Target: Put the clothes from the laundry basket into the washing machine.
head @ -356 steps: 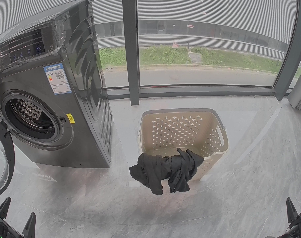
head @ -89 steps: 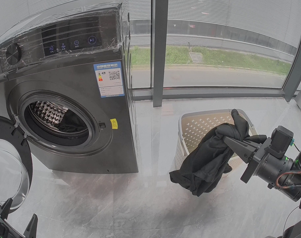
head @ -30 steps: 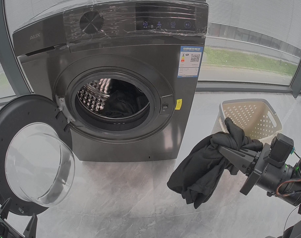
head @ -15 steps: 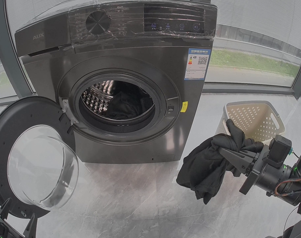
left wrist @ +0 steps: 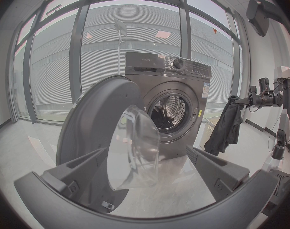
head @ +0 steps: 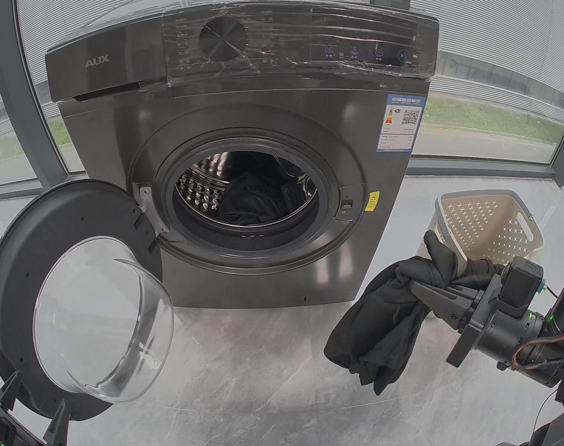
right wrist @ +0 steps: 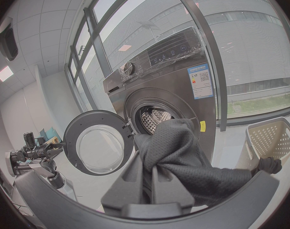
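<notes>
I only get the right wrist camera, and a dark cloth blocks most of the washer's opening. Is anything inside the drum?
Observer: Yes. The head view shows a dark garment lying in the drum.
Visitor: How far down does the held cloth go?
Observer: In the left wrist view the cloth dangles from the right tool and ends above the floor.
Visitor: And that other arm far off?
Observer: Its own camera shows the left tool open, holding nothing.
</notes>
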